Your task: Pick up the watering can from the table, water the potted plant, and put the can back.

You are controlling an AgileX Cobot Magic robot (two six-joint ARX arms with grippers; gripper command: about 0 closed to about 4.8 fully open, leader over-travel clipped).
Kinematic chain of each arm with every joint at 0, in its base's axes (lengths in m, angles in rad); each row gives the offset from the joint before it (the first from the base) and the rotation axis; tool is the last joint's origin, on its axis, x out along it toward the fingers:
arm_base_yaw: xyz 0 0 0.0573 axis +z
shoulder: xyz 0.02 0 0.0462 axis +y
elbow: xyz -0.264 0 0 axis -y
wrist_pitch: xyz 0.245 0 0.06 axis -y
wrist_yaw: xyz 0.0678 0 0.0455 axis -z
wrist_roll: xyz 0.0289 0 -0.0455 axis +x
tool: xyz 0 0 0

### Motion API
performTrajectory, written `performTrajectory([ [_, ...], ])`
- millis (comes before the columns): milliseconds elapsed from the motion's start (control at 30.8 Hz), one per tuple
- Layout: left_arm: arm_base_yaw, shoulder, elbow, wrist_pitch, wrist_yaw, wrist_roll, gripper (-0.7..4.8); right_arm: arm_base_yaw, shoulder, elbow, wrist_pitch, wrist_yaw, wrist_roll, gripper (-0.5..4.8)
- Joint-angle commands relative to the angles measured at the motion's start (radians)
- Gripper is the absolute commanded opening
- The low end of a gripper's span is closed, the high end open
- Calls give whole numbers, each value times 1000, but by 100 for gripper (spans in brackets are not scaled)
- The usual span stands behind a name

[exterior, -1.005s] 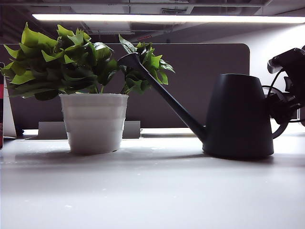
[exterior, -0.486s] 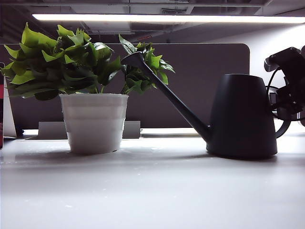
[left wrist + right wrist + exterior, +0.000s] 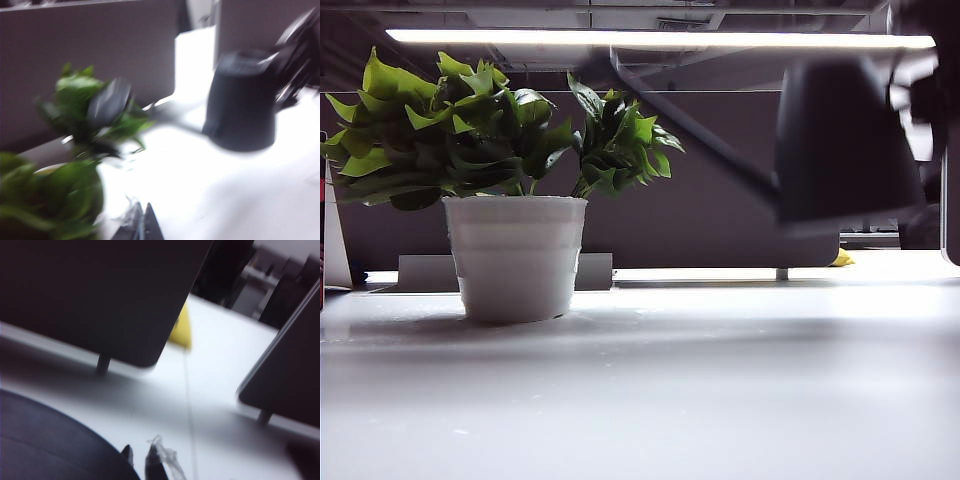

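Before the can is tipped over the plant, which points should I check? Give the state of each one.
1. Watering can clear of the table: ok.
2. Right tool shut beside the can body: ok; its hold on the handle: cannot tell.
3. Spout above the potted plant: not ok, it ends beside the leaves.
4. Pot upright: ok.
5. Left tool away from the can: ok.

Pale grey table (image 3: 650, 390), potted plant (image 3: 515, 255) standing on its left side
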Motion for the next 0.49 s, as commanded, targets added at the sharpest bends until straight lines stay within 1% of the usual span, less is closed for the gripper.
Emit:
performTrajectory([
  [32, 7, 10, 86, -129, -95, 95, -6, 4, -28, 154, 1, -45, 63, -2],
  [97, 18, 16, 122, -146, -103, 97, -6, 13, -20, 237, -51, -37, 42, -3],
  [162, 40, 23, 144, -147, -119, 97, -6, 43, 2, 330, -101, 8, -29, -3],
  [259, 91, 46, 172, -171, -127, 93, -6, 69, 56, 460, -166, -6, -93, -3],
  [324, 131, 72, 190, -211, -125, 74, -6, 81, 95, 535, -201, -15, -109, -3],
  [389, 177, 101, 214, -272, -122, 52, -6, 105, 130, 591, -214, 0, -161, -3],
  [486, 249, 146, 248, -351, -69, 50, -6, 130, 181, 665, -261, 29, -228, -3],
])
